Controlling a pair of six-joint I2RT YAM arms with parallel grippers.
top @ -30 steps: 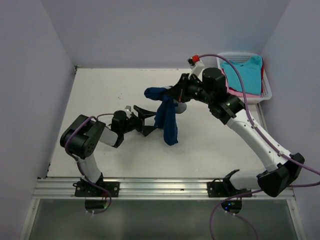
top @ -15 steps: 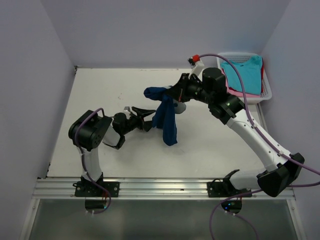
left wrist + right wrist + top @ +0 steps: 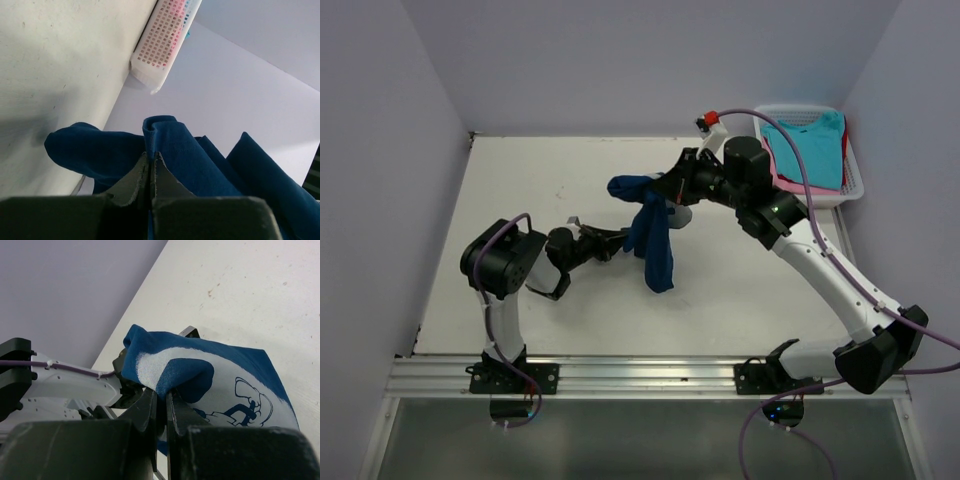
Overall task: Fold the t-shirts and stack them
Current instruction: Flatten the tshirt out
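The navy t-shirt is deep blue, with a pale grey-white print carrying a cartoon in blue outline. At two o'clock the basket is white lattice. In it show a turquoise t-shirt, a pink t-shirt and a red t-shirt. The table is off-white, faintly speckled.

Robotics lab: bare-walled table w/ bolted arms.
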